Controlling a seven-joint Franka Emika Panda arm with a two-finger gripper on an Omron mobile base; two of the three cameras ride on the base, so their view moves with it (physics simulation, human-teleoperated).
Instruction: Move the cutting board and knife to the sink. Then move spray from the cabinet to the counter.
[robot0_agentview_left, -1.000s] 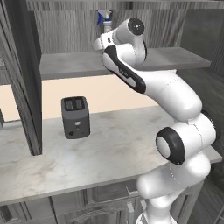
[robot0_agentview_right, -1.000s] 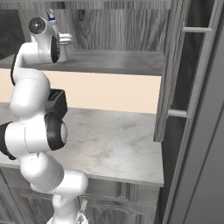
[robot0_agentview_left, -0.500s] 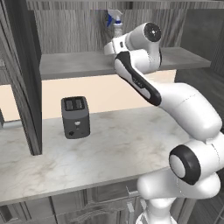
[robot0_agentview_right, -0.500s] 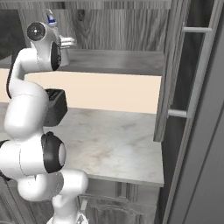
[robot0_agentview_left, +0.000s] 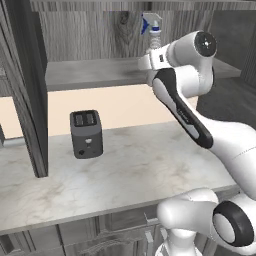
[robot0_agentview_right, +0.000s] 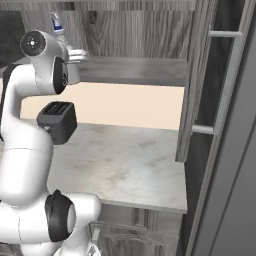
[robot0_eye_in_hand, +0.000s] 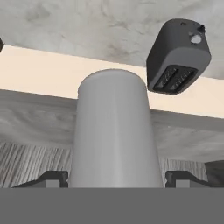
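Your pincer (robot0_eye_in_hand: 113, 178) is closed, one tip on each side of the spray (robot0_eye_in_hand: 114, 140) — the bottle is gripped. The bottle is held in the air, off the open cabinet's shelf (robot0_agentview_left: 95, 75), above the bench (robot0_agentview_left: 130, 165) and to the right of the toaster (robot0_agentview_left: 86, 133). Keep the grip on it, carry it clear of the shelf edge, then lower it to the bench.

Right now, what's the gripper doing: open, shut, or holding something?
Gripper: holding something, its fingertips closed on the spray bottle's grey body.
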